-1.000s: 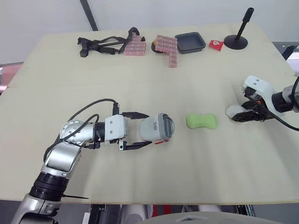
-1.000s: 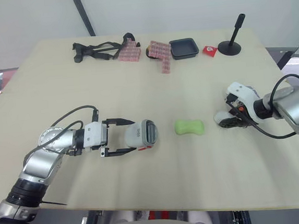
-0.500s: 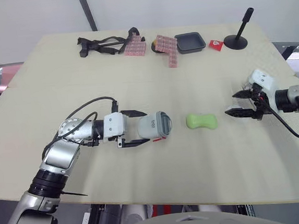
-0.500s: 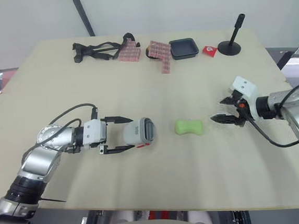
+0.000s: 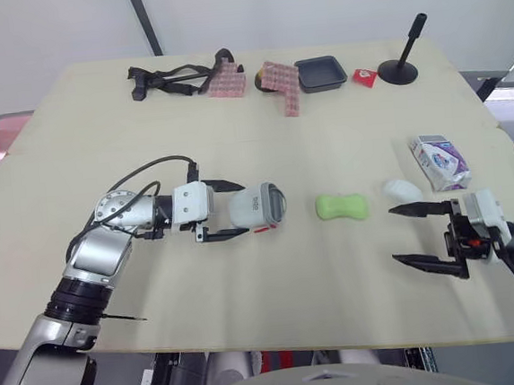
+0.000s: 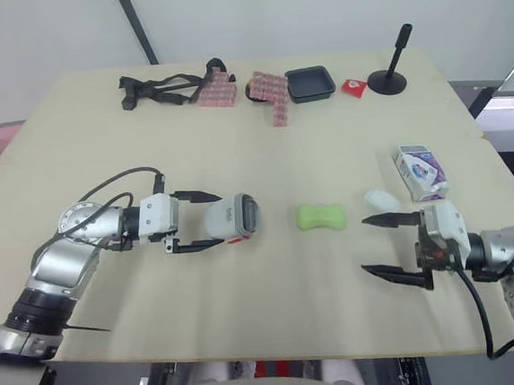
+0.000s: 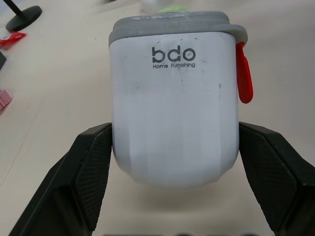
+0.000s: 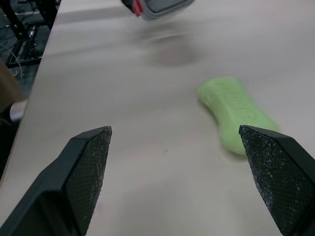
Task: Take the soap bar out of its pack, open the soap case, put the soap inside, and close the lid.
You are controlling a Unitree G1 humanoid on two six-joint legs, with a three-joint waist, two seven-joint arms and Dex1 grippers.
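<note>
Closed soap case (image 5: 263, 205) held sideways above worktop (image 5: 260, 120), left gripper (image 5: 240, 209) fingers clamped round it; green soap bar (image 5: 342, 207) at its 3 o'clock; right gripper (image 5: 394, 233) fingers wide apart, empty. Risk: smooth case slips w/ lid pull.

This looks like a robotics lab or test room rather than a home. The work surface is a bare pale plywood table (image 5: 342, 140) set against a plain white wall (image 5: 313, 7), with a black pole (image 5: 144, 18) slanting up behind it. Along the far edge lie unrelated props: a black strap (image 5: 170, 77), pink patterned pieces (image 5: 281, 78), a dark tray (image 5: 321, 72), a small red packet (image 5: 365, 78) and a black stand (image 5: 401, 70). Past the table's edge, the right wrist view shows black framing and loose cables (image 8: 24, 29) (nothing domestic about them).
</note>
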